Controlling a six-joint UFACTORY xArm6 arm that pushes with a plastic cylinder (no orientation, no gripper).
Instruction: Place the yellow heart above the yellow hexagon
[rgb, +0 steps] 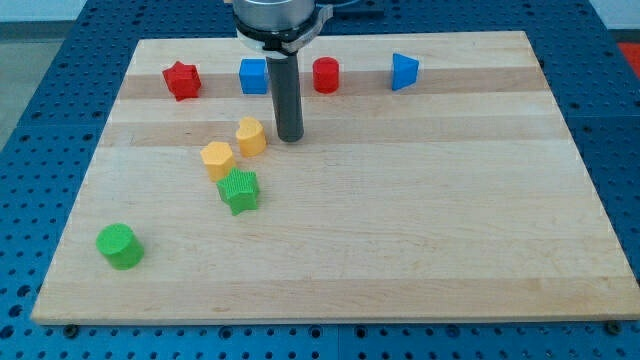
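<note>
— Fingers are not fitted, so no open or closed state can be told; my tip (289, 137) is seen just right of the yellow heart (251, 135), in the board's (420, 240) upper-middle part.

— And the step in hand?

— Placement looks nearly done: the yellow hexagon (217, 158) is touched by the heart from up-right. A short leftward nudge seems called for; the green star (239, 190) below should be avoided.

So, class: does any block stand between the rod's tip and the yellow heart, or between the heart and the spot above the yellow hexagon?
Nothing visible does. My tip sits just to the view's right of the yellow heart, with bare board between them. The heart already lies up and to the right of the yellow hexagon; the green star is below the hexagon, out of the way.
</note>
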